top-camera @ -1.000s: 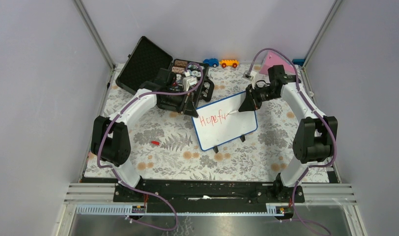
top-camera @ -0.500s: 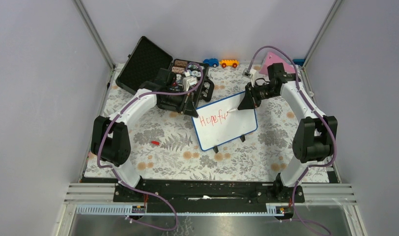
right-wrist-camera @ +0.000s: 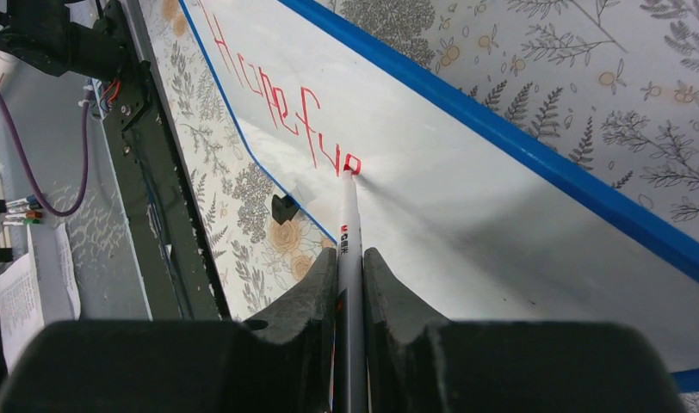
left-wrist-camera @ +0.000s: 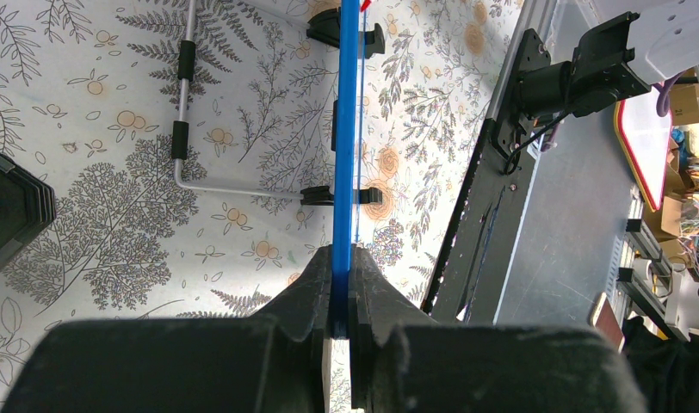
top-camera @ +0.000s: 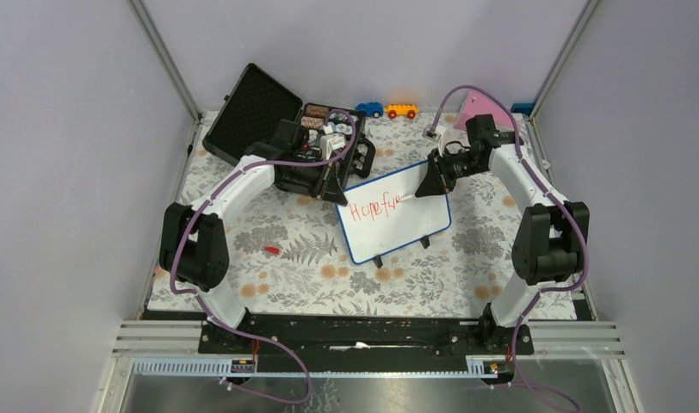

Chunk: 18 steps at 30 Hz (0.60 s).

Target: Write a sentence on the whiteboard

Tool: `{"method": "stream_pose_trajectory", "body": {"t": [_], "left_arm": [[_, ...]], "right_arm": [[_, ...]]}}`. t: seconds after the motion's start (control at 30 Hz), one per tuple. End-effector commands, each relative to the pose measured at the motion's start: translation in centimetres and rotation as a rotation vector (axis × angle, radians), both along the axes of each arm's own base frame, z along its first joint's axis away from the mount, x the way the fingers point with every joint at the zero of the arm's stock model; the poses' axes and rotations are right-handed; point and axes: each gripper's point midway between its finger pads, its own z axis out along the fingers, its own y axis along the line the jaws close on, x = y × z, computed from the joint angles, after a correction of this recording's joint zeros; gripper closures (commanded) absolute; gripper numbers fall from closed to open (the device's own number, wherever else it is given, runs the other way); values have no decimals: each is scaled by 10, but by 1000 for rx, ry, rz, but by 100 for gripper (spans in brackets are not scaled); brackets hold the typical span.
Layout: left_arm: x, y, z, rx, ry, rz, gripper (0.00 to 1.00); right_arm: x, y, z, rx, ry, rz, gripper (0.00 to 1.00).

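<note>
**One word down, the second under way**

The right gripper [right-wrist-camera: 350, 258] has its fingers pinched narrow on a marker [right-wrist-camera: 349, 225], which runs straight out between them. The marker's tip touches the white face of the board [right-wrist-camera: 501, 198]. The left gripper [left-wrist-camera: 342, 297] is closed tight on the board's blue edge [left-wrist-camera: 346, 129], seen edge-on from its wrist, and steadies the board where it stands tilted on the mat [top-camera: 277, 275], between the two arms and just in front of the open black case [top-camera: 264, 116].

The sentence [right-wrist-camera: 281, 116] so far reads "Hope" and then "fu" in red, with one more letter forming at the tip. That last letter looks like an "e". By my reading the second word is unfinished, and the line has room to the right and bare board below it. How much more is meant to be written the pictures do not say, so I judge the task to be in its early middle.

The marker tip covers the stroke being made, so its shape is uncertain. From above the letters [top-camera: 374, 209] are small and hard to read. The left wrist view shows none of the writing face, only the frame, two black feet and a wire stand behind. A small red thing [top-camera: 271, 249] lies on the mat near the left arm; it may be a cap, but it is too small to tell.
</note>
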Motion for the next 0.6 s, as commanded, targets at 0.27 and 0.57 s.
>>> {"method": "stream_pose_trajectory", "body": {"t": [0.27, 0.57], "left_arm": [[1, -3, 1, 9, -45, -19, 100], [1, -3, 0, 10, -45, -19, 100]], "right_arm": [[-3, -2, -9, -28, -31, 17, 100], [4, -18, -5, -38, -40, -16, 100]]}}
